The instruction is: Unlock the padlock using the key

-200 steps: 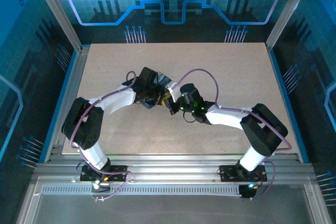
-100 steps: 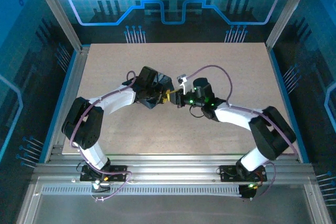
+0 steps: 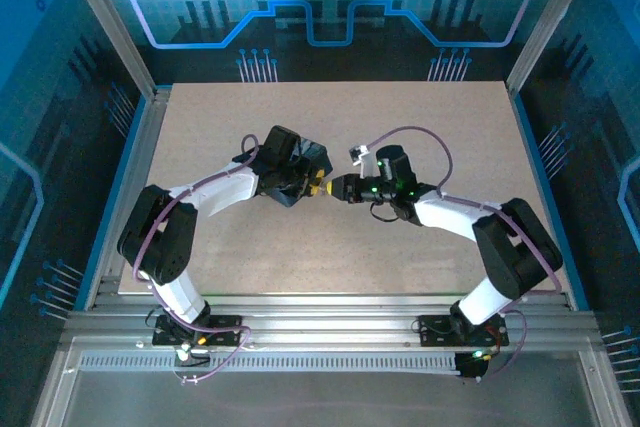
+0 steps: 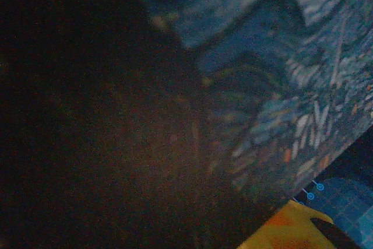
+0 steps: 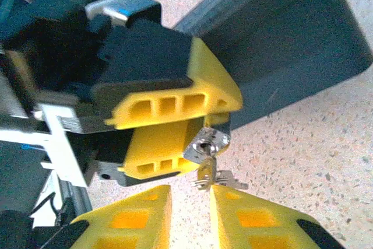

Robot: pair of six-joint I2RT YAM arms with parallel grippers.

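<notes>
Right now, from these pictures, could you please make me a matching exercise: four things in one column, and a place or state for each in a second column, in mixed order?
Things
1. padlock
2. key
3. box
4. right gripper

Places or states
A. open, just below the key
B. dark with a blue pattern, behind the left gripper
C. pinched between the left gripper's yellow fingers
D. stuck in the padlock's keyhole

Right pairs: 1-C, 2-D, 3-B, 4-A.
</notes>
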